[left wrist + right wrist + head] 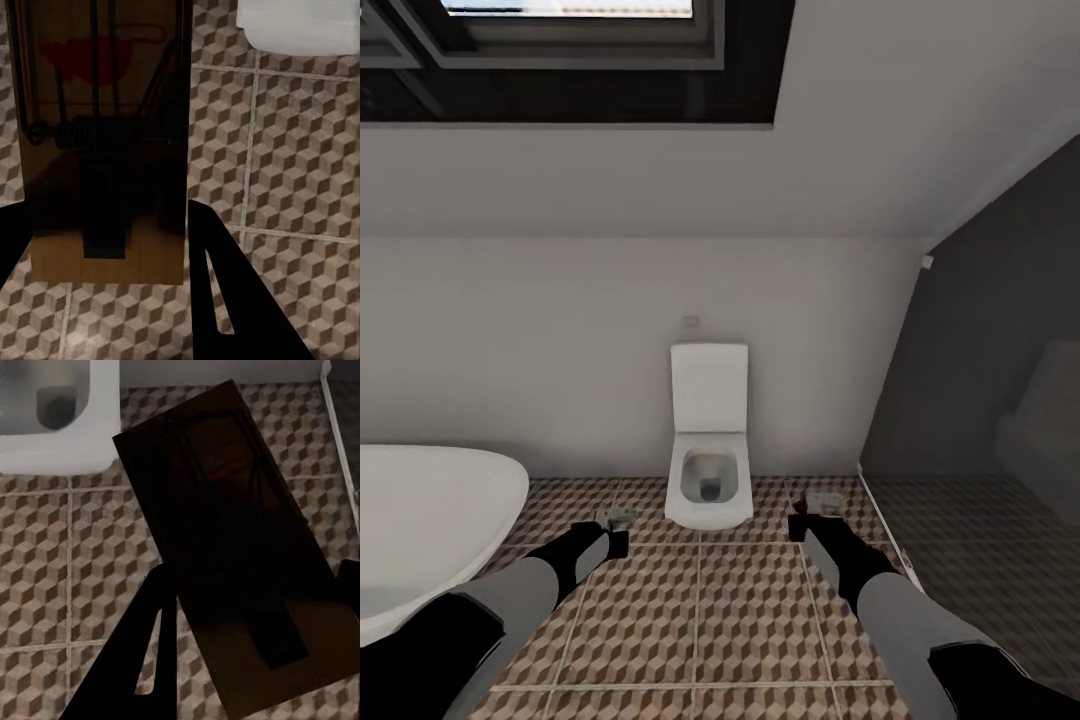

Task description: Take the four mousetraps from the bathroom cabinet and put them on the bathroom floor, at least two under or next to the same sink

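Scene: bathroom, seen from the head camera; both arms reach forward and down over the floor (700, 620).
Floor: square tiles in a brown, beige and grey cube pattern with pale grout lines.
Left gripper (610, 530): closed on a trap (616, 516). In the left wrist view the gripper (105, 225) has its dark fingers (225, 300) at either side of the board, and the trap (105, 142) shows a tan wooden face, black wire spring and a red mark.
Right gripper (810, 520): closed on a second trap (824, 501). In the right wrist view the gripper (255, 607) has the board between its fingers (135, 660); the second trap (240, 555) is in deep shadow and its detail is hard to read.
Trap position: both traps are held above the tiled floor, one at each side of the toilet (708, 450).
Toilet: white, against the back wall, between the two grippers.
Bathtub (420, 530): white, oval, beside the left arm.
Shower area (980, 520): dark grey, to the right, behind a pale threshold strip.
Window (570, 50): dark-framed, set in the sloped ceiling above.
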Motion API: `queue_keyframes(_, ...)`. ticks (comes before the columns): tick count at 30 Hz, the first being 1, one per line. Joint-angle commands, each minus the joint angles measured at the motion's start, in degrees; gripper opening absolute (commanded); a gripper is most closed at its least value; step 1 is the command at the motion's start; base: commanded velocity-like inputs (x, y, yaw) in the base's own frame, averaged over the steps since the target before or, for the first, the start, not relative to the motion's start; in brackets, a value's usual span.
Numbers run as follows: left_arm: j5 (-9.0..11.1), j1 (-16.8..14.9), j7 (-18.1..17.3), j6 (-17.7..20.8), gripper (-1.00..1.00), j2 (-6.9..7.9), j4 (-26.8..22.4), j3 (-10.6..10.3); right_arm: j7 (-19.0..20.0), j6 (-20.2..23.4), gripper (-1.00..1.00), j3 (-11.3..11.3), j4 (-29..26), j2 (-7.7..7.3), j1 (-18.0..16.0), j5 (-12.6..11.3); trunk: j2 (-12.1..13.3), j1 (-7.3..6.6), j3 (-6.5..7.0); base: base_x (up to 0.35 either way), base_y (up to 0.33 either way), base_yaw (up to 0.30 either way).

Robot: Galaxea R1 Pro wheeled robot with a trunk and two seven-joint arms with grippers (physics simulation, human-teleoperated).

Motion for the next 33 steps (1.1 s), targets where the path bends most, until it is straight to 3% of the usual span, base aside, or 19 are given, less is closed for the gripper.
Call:
queue_keyframes(1,0.40,-0.04,0.28,0.35,-1.00,0.01,-0.33,-0.41,-0.43,2.25,-1.00,0.23,-0.61,-0.04,-0.04,-1.70,-0.13,0.04,-0.13,0.000,0.000,0.000)
queue_keyframes(4,0.43,-0.04,0.31,0.41,-1.00,-0.02,-1.47,-0.41,0.79,6.34,-1.00,-0.15,-2.37,-0.07,-0.04,-3.22,-0.13,0.04,-0.13,0.000,0.000,0.000)
queue_keyframes(9,0.52,-0.05,0.33,0.47,-1.00,-0.09,-2.54,0.01,13.75,10.71,-1.00,-0.34,-3.10,-0.18,-0.04,-4.05,-0.13,0.04,-0.13,0.000,0.000,0.000)
queue_keyframes(13,0.53,-0.04,0.33,0.48,-1.00,-0.11,-2.64,0.10,16.81,11.39,-1.00,-0.39,-3.25,-0.24,-0.04,-4.15,-0.13,0.04,-0.13,0.000,0.000,0.000)
queue_keyframes(18,0.49,-0.03,0.33,0.48,-1.00,-0.17,-2.66,0.12,16.03,11.36,-1.00,-0.34,-3.29,-0.23,-0.04,-4.02,-0.13,0.04,-0.13,0.000,0.000,0.000)
queue_keyframes(21,0.48,-0.02,0.33,0.48,-1.00,-0.57,-2.67,0.12,11.45,11.35,-1.00,-0.18,-4.09,-0.23,-0.04,-3.84,-0.13,0.04,-0.13,0.000,0.000,0.000)
queue_keyframes(23,0.47,-0.04,0.33,0.48,-1.00,-0.89,-2.64,0.12,10.34,11.35,-1.00,-0.11,-4.38,-0.23,-0.04,-3.81,-0.13,0.04,-0.13,0.000,0.000,0.000)
queue_keyframes(33,0.44,-0.02,0.42,0.65,-1.00,-2.32,-2.67,0.12,9.78,11.59,-1.00,0.64,-10.80,-0.15,-0.04,-3.69,-0.13,0.04,-0.13,0.000,0.000,0.000)
